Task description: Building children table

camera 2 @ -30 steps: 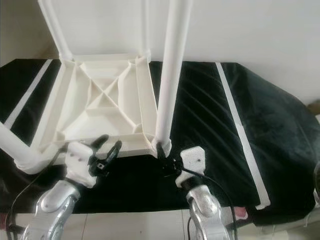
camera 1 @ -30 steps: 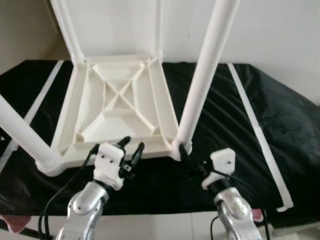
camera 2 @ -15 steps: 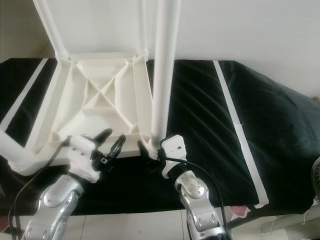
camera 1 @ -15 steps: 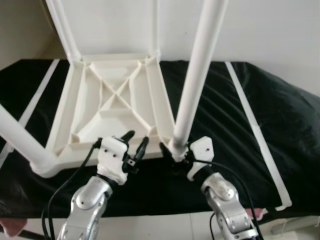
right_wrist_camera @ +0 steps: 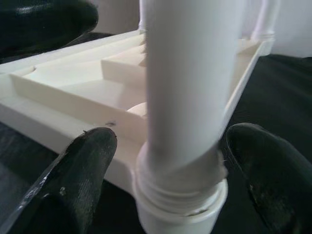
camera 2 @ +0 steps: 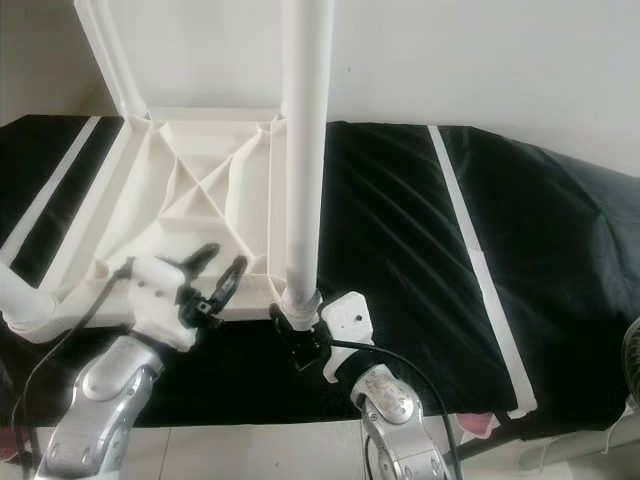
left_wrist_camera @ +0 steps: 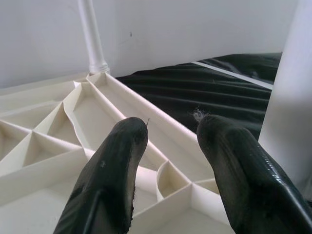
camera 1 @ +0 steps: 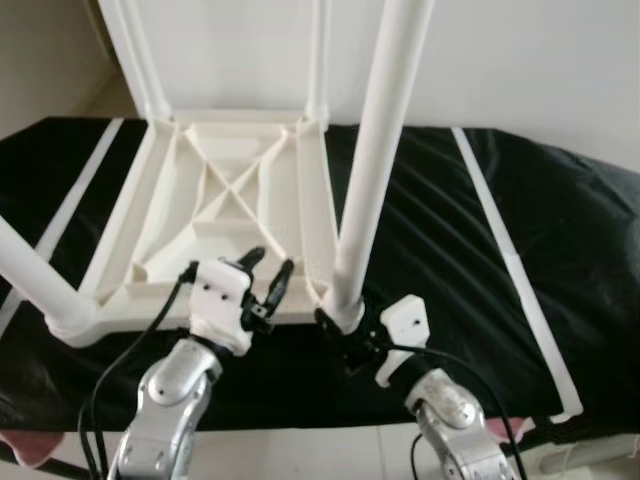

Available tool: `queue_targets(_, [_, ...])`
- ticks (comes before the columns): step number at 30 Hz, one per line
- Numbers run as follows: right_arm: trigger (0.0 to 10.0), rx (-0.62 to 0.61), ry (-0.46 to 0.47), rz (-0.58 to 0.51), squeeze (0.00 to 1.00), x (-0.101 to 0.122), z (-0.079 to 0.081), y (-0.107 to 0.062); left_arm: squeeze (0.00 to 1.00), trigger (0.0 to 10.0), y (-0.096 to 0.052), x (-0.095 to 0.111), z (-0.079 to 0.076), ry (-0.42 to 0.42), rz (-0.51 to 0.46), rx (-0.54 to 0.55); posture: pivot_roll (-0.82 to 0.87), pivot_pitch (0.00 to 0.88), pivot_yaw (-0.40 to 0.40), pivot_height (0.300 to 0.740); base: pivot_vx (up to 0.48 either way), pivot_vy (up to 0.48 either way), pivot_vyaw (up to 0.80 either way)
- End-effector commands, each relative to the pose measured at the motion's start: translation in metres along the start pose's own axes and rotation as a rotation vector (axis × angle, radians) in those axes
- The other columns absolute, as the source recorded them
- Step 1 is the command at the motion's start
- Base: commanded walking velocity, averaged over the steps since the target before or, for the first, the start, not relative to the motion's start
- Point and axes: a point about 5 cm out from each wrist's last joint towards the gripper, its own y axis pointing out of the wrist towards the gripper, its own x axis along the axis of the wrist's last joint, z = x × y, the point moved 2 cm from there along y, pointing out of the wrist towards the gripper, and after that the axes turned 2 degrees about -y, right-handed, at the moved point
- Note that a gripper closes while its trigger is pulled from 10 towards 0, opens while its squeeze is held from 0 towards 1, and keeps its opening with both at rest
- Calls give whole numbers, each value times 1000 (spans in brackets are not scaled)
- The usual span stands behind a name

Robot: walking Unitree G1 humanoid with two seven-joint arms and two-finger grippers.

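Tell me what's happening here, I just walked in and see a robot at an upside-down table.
A white plastic children's table lies upside down on a black cloth, legs up. The right gripper has its open fingers around the base of the near right leg. The left gripper hovers open over the table's near edge.

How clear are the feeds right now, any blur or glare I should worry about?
Eye views: evenly lit and fairly sharp, with soft sheen on the black cover. Left wrist view: the near fingers are soft, the table crisp. Right wrist view: the leg is close and blurred between the open fingers.
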Motion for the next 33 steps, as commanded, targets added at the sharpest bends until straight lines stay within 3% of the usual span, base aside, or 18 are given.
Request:
queue_targets(1, [10000,-62,-18,-38,0,6,-7,-6,0,10000,-1,-6,6,-16,27,51,-98,105,10,740,0,0,0])
queue_targets(3, [10000,-116,-15,-53,0,10,-12,-13,0,10000,0,-6,6,-5,38,61,-100,105,10,740,0,0,0])
queue_targets(11, [10000,-132,-2,-71,0,19,-13,-26,0,10000,0,-10,10,3,59,90,-103,108,13,740,0,0,0])
queue_targets(15, [10000,-241,-9,-29,0,17,-32,-50,0,10000,-5,-12,19,26,78,135,-102,106,9,740,0,0,0])
queue_targets(18, [10000,-300,-19,-1,0,12,-42,-59,0,10000,-6,-13,23,30,84,152,-105,107,10,740,0,0,0])
queue_targets(19, [10000,-380,-46,25,0,8,-54,-63,0,10000,-7,-15,26,37,89,165,-110,106,12,740,0,0,0])
queue_targets(25, [10000,-572,-85,38,0,6,-73,-55,0,10000,-5,-22,32,17,112,214,-114,105,14,740,0,0,0])
queue_targets(29, [10000,-597,-68,59,0,3,-73,-51,0,10000,-6,-24,34,0,109,235,-114,106,15,740,0,0,0])
queue_targets(33, [10000,-607,-106,86,0,-3,-71,-47,0,10000,-11,-32,37,0,140,276,-111,104,10,740,0,0,0])
